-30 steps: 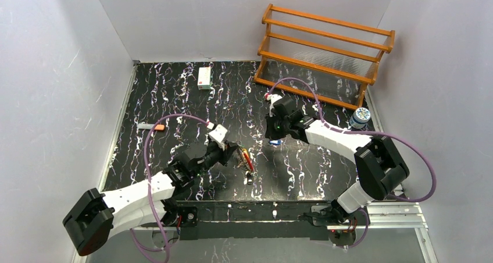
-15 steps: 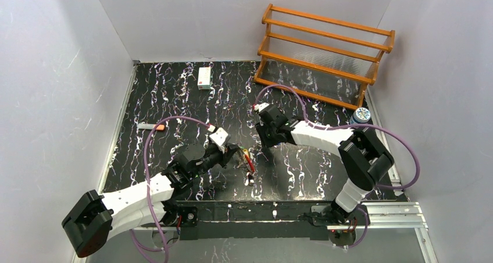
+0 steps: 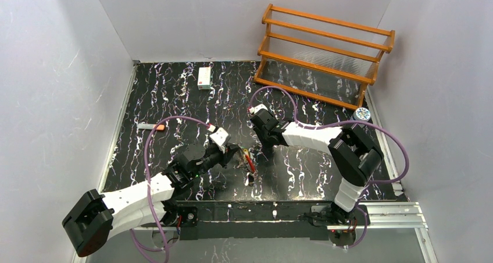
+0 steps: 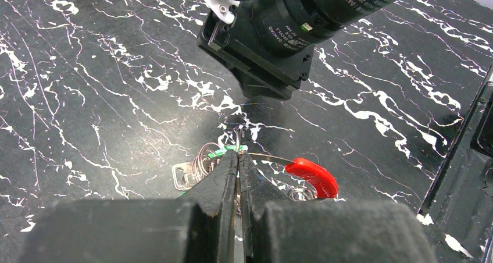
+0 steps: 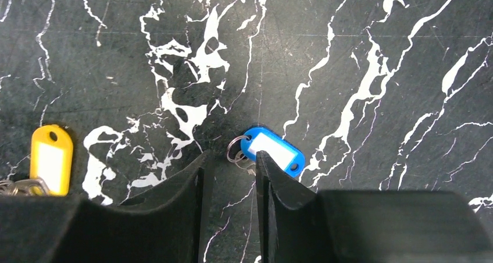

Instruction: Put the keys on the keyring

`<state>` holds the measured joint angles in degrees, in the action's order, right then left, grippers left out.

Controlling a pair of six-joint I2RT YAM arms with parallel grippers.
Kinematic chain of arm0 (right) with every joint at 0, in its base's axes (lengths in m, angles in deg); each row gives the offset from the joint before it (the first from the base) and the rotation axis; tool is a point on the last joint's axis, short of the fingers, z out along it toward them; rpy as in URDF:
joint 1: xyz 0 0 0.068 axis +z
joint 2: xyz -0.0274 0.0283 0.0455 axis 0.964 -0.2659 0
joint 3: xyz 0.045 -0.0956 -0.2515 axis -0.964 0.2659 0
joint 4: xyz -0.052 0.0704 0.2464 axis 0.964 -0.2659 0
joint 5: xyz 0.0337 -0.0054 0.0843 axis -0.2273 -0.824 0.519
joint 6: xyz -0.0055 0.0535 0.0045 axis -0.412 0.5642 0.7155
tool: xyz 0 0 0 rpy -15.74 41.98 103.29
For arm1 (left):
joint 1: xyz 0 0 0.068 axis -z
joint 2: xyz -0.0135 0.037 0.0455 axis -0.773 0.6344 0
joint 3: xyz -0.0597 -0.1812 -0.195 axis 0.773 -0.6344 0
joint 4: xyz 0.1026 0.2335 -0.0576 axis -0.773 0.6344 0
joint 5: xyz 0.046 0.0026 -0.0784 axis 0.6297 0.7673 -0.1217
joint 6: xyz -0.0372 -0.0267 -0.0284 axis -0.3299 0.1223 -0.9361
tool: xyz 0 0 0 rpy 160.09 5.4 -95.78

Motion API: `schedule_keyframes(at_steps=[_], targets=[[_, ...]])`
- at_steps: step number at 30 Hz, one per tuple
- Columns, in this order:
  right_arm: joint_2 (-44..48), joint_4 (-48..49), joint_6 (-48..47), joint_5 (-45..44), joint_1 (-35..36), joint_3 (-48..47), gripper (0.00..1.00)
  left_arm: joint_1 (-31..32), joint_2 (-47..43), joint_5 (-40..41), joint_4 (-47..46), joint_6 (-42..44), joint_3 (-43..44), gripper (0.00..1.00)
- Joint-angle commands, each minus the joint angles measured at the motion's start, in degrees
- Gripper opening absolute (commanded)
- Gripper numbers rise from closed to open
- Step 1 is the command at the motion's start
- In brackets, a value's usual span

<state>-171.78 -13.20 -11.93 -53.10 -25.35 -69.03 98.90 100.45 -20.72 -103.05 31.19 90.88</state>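
The keyring [image 4: 314,177], a thin metal loop with a red plastic segment, hangs above the black marbled table. My left gripper [image 4: 238,158] is shut on its wire, next to small rings, a metal key [image 4: 185,174] and a sliver of green tag [image 4: 224,152]. From above, the left gripper [image 3: 236,153] meets the keyring [image 3: 249,161] at centre. My right gripper [image 5: 229,158] stands open just above the table. The blue-tagged key [image 5: 273,150] lies flat at its fingertips, its small ring between them, untouched. In the top view the right gripper [image 3: 268,139] hides this key.
A yellow tag [image 5: 51,158] lies left of the right fingers. A wooden rack [image 3: 325,53] stands at the back right, a white box [image 3: 204,77] at the back, an orange-tipped marker [image 3: 152,126] at the left and a small round bottle [image 3: 361,116] by the right wall.
My right arm has lowered and turned its gripper and its jaws have gone from shut to open, leaving the blue-tagged key on the table. The left arm has stayed put.
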Motion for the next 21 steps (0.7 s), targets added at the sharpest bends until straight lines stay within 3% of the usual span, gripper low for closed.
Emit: schedule_keyframes(at_steps=[1, 8, 13, 21], targets=[[-0.95, -0.15, -0.05, -3.05, 0.53, -2.36, 0.39, 0.16, -0.46, -0.82, -2.05, -0.10, -0.23, 0.00], [-1.08, 0.76, -0.31, -2.11, 0.92, -1.82, 0.34, 0.20, -0.37, -0.76, -2.05, -0.04, -0.23, 0.00], [-1.03, 0.24, -0.57, -3.13, 1.47, -2.23, 0.10, 0.19, -0.59, -0.72, -2.05, 0.06, -0.32, 0.00], [1.27, 0.63, -0.76, -3.42, 1.54, -1.58, 0.01, 0.16, -0.89, -0.13, -2.05, 0.07, -0.50, 0.00]])
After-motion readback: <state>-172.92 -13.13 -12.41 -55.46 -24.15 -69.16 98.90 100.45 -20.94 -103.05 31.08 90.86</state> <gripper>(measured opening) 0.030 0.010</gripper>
